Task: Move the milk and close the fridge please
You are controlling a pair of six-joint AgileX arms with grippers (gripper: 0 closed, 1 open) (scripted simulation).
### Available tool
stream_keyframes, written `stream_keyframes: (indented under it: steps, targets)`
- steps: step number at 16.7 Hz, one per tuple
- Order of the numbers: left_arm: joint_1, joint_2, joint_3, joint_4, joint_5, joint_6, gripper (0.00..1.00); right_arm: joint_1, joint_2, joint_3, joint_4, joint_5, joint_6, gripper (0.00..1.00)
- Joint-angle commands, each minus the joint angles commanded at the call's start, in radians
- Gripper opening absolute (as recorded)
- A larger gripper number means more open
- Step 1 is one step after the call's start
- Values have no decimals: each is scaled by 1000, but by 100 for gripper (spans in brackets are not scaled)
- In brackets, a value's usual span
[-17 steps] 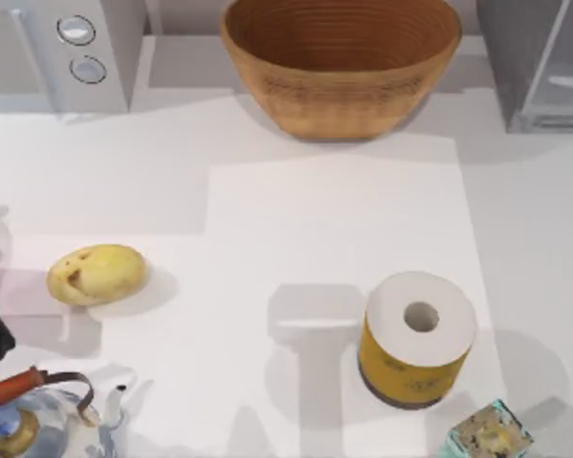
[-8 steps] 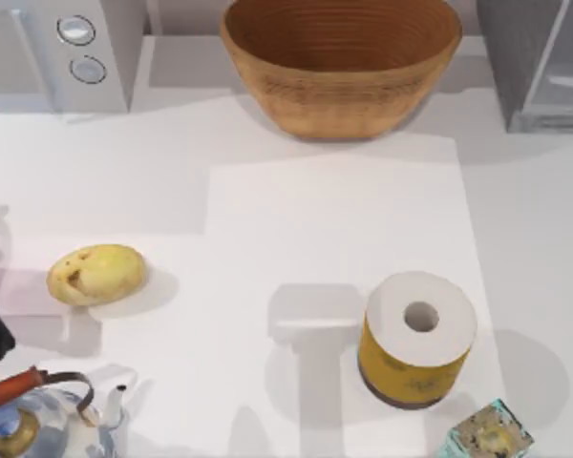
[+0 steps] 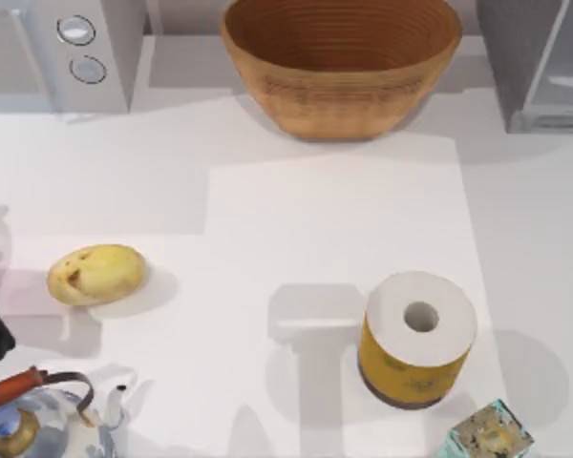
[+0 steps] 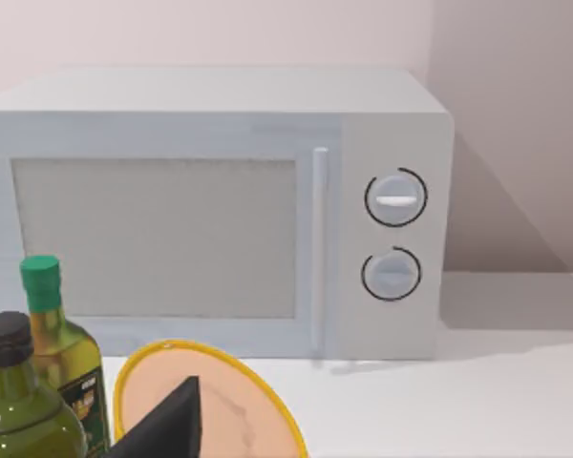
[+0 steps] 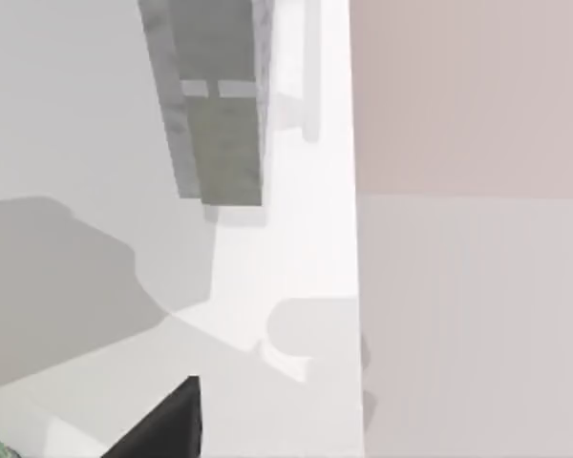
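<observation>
Upright, fridge [image 3: 540,62] at table's far right corner, jaws' state cannot tell.

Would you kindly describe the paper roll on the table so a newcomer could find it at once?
Start at the big wicker basket at the far middle of the table, then come toward the near edge, slightly right. The paper roll stands upright there, beside a small teal box; its white top with a centre hole and yellow wrapper set it apart.

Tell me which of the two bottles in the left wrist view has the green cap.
The farther bottle, standing just behind the black-capped one and beside the yellow-rimmed plate.
</observation>
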Motion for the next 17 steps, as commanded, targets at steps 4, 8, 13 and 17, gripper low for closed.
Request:
stream_keyframes:
  steps: [4,8,13,17]
  targets:
    - [0,0,0,0,0,0,100,9,-5,0,12,2,13,100]
    - [0,0,0,0,0,0,100,85,-15,28,146,11,155,100]
    - [0,0,0,0,0,0,100,293,-2,40,445,60,490,100]
    - [0,0,0,0,0,0,100,496,20,16,710,128,809,100]
